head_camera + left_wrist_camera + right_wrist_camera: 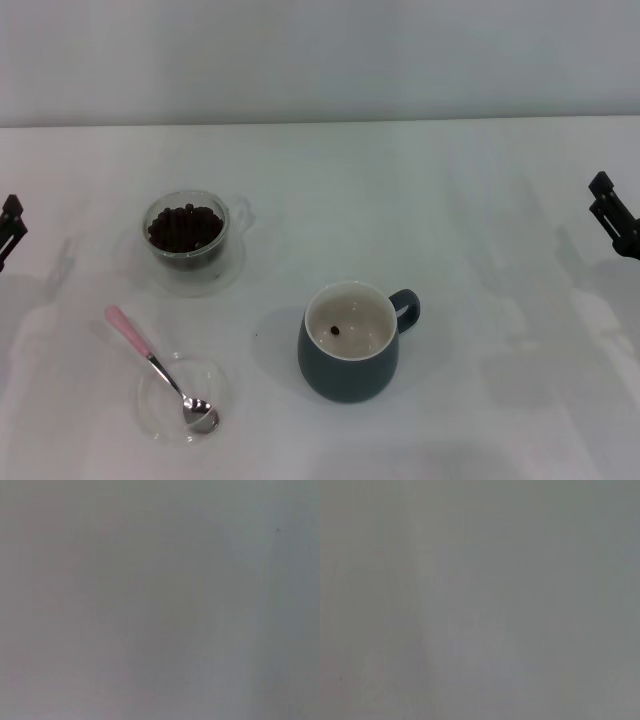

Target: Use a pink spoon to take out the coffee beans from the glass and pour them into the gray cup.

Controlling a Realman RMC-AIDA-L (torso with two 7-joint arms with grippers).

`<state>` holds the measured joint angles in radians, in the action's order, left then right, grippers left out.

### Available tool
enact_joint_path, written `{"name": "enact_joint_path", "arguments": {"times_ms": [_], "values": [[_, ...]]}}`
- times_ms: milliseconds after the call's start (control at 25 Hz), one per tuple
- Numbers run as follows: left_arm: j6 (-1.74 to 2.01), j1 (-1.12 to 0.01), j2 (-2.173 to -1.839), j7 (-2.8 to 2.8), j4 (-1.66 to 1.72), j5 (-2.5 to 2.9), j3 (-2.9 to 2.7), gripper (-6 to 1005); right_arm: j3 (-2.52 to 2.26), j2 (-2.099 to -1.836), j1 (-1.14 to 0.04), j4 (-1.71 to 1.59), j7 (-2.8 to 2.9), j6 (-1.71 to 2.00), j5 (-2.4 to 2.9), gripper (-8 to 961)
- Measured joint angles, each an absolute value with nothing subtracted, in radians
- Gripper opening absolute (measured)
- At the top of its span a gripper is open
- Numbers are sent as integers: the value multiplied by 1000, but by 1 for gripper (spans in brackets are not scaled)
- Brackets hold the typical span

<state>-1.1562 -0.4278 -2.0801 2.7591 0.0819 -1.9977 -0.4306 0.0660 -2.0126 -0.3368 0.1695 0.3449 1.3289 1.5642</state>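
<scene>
The glass (187,240) is clear and shiny. The coffee beans (185,227) look dark and bumpy. The pink spoon (160,372) has a shiny metal bowl. The gray cup (350,343) looks smooth. The table (480,300) is white and matt.

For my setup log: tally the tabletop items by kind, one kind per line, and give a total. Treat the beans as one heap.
Cups: 2, the glass and the gray cup
Spoons: 1, the pink spoon
Saucers: 2, the clear saucers under the spoon's bowl and under the glass
Bean heaps: 1, the coffee beans in the glass
Total: 6
</scene>
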Motion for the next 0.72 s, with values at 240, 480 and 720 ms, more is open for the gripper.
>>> {"name": "enact_joint_path", "arguments": {"times_ms": [240,480,720], "values": [[-1155,-430,-2077,2760,80,-1990,-438,875,66,-2013,-338,179,334,1318,1565,793],[-1165,-424,-2077,2756,77,-1991,-433,875,66,-2013,-343,183,324,1320,1567,793],[-1167,-419,-2081,2755,75,-2001,-431,876,66,-2013,-341,188,322,1329,1570,794]]}}
